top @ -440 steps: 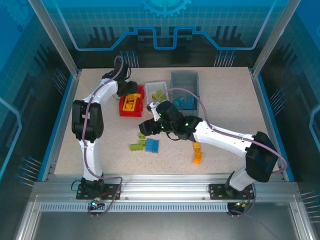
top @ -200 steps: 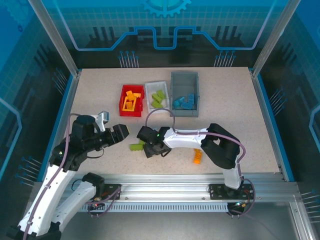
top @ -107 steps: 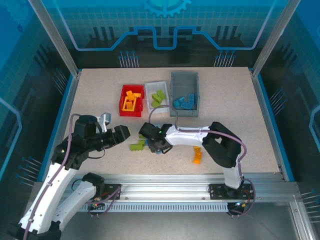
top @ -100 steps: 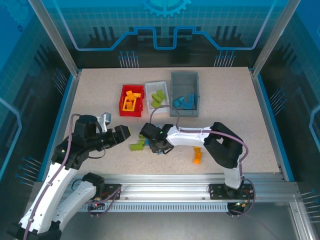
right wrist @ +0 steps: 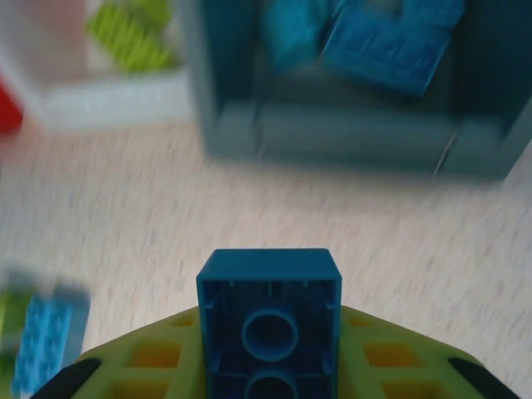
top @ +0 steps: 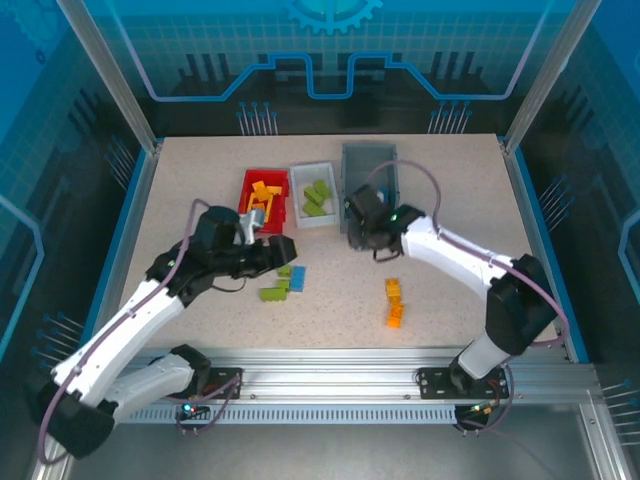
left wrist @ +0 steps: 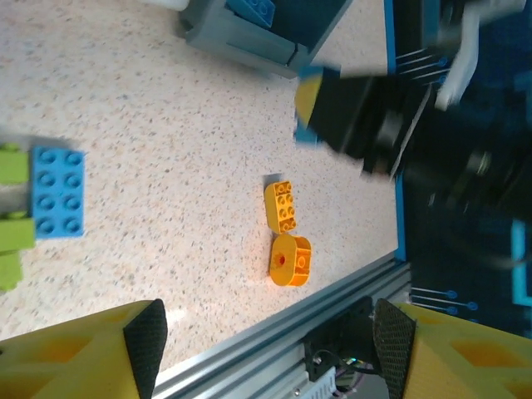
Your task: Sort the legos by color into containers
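My right gripper (top: 358,218) is shut on a blue brick (right wrist: 268,320), held above the table just in front of the grey bin (right wrist: 349,137), which holds several blue bricks (right wrist: 382,46). My left gripper (top: 280,250) hangs open over the loose pile, its fingers (left wrist: 145,345) wide apart with nothing between them. On the table lie a blue brick (top: 297,280), three green bricks (top: 272,293) and two orange bricks (top: 393,290). The red bin (top: 262,200) holds orange bricks. Green bricks (right wrist: 133,37) lie in the white bin (top: 313,195).
The three bins stand in a row at the back of the table, the grey bin (top: 368,150) partly behind my right arm. An orange brick (left wrist: 283,206) and a rounded orange piece (left wrist: 291,259) lie close to the near aluminium rail (left wrist: 274,332).
My right gripper has left the loose pile with a blue brick and moved back toward the grey bin. My left arm has swung forward and right, over the pile.
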`<state>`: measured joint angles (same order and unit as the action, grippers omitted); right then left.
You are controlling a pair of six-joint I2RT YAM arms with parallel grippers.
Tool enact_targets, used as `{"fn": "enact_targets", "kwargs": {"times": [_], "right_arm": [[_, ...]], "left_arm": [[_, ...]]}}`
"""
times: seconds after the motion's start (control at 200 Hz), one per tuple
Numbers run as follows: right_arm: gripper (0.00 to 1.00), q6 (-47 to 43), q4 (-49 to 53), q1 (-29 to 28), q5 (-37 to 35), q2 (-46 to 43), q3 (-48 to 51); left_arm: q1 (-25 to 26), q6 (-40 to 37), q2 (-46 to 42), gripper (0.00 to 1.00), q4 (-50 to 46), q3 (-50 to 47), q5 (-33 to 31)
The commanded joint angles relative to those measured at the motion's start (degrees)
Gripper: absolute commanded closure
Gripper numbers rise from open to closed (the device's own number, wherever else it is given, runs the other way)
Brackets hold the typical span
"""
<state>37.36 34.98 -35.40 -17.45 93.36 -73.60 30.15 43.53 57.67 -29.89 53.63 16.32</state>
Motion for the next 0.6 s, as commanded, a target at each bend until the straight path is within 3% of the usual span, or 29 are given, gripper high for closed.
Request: {"fn": "enact_targets", "kwargs": {"times": [0.0, 0.3, 0.495, 0.595], "right_arm": [[0.73, -5.7, -2.2, 6.0, 5.5, 8.2, -9.7], [0.74, -6.1, 6.3, 14.4, 12.3, 32.6, -39.5], [0.68, -6.3, 10.4, 16.5, 15.3, 42.5, -50.1], [0.55, -7.4, 11.8, 16.6, 15.7, 43.9, -53.0]], "left_arm": [[6.0, -3.4, 4.7, 0.3, 4.6, 6.4, -9.7], [22.6, -10.3, 18.1, 0.31, 11.4, 14.3, -31.4], [24.8, -10.6, 23.8, 0.31, 11.4, 16.6, -31.2], [25.5, -10.3, 24.8, 0.3, 10.8, 16.3, -30.5]]}}
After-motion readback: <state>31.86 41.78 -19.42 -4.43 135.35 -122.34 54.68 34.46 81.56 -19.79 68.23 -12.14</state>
